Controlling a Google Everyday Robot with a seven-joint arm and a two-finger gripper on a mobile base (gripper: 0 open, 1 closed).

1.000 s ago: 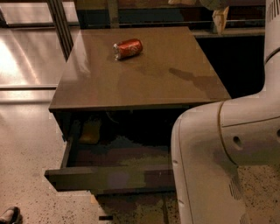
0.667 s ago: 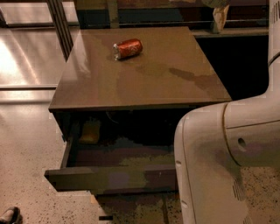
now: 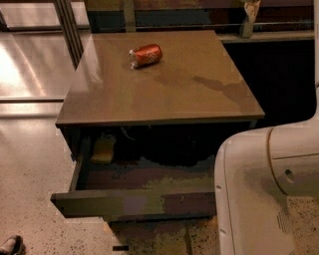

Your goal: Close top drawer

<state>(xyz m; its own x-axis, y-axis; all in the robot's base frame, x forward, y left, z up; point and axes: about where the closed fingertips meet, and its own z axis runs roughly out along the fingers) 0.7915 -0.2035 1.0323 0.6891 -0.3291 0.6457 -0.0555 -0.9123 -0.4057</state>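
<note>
The top drawer of the brown-topped cabinet stands pulled well out, its flat dark front panel facing me. A yellow sponge-like object lies in its back left corner. My gripper shows at the top right edge, high above the cabinet's far right corner and far from the drawer. The white arm body fills the lower right and hides the drawer's right end.
A crushed red can lies on its side on the cabinet top, toward the back. Speckled floor lies to the left and in front. A dark shelf or counter runs behind and right of the cabinet.
The white arm body has shifted to the right, uncovering more of the drawer's front. The drawer, the can and the cabinet have not moved.
</note>
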